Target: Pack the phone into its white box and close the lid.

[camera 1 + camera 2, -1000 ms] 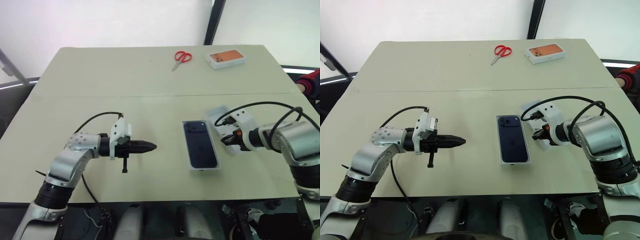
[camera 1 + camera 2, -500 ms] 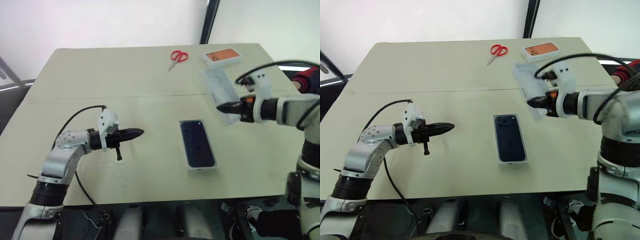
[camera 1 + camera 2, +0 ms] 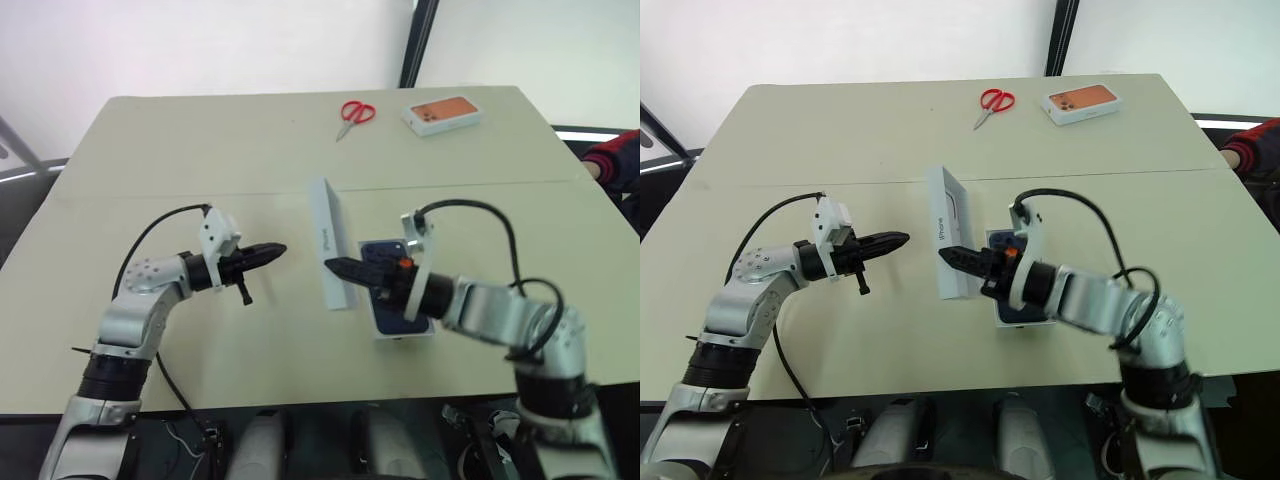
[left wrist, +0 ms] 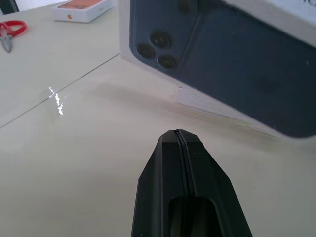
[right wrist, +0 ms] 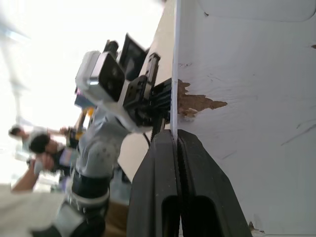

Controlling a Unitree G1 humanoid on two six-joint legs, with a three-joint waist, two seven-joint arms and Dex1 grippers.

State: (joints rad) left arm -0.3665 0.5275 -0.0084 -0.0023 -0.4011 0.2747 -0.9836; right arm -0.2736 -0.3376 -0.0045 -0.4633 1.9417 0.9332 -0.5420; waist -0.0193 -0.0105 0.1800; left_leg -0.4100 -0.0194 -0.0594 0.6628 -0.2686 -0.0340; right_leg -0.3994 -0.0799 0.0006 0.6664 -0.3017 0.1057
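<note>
Right gripper [image 3: 952, 255] pinches lid [image 3: 950, 245] by edge, holding it on its side above table [image 3: 840, 140], long axis running away from robot. Left gripper [image 3: 895, 240] closed, empty, pointing at lid. Phone [image 3: 400, 300] lies in box [image 3: 405, 333] beside lid. Left wrist view shows printed phone back; right wrist view shows pale inside.

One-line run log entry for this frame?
right gripper: shut on white printed lid, held on edge | left gripper: shut, empty | dark navy phone: lying in shallow white box base | lid: not on
</note>
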